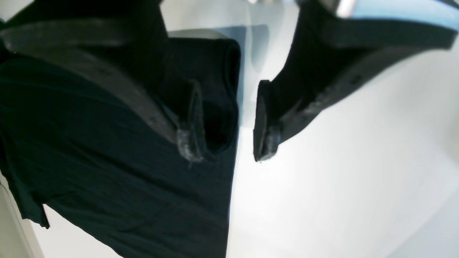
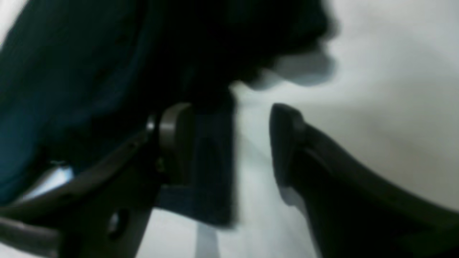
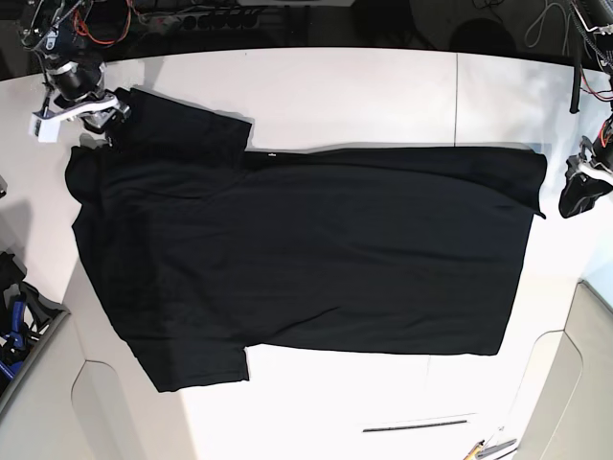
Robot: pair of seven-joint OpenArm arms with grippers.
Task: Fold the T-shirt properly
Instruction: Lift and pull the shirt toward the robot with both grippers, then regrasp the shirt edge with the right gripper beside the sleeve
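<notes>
The black T-shirt [image 3: 316, 249] lies on the white table [image 3: 383, 96] with its far side folded over toward the middle, plain side up, with its sleeves toward the left. My left gripper [image 3: 575, 196] hangs at the shirt's right-hand corner. In the left wrist view this left gripper [image 1: 227, 147] is open: one finger [image 1: 190, 143] is over the T-shirt [image 1: 107, 161] and the other is over bare table. My right gripper [image 3: 110, 115] is at the far-left sleeve. The blurred right wrist view shows the right gripper [image 2: 233, 143] open, with a fold of the T-shirt [image 2: 211, 168] beside one finger [image 2: 175, 139], not pinched.
Cables and electronics [image 3: 192, 14] line the back edge, and a black cable [image 3: 575, 77] hangs at the back right. A bin with blue tools [image 3: 14, 321] stands off the table's left side. Small tools [image 3: 488, 446] lie at the front edge.
</notes>
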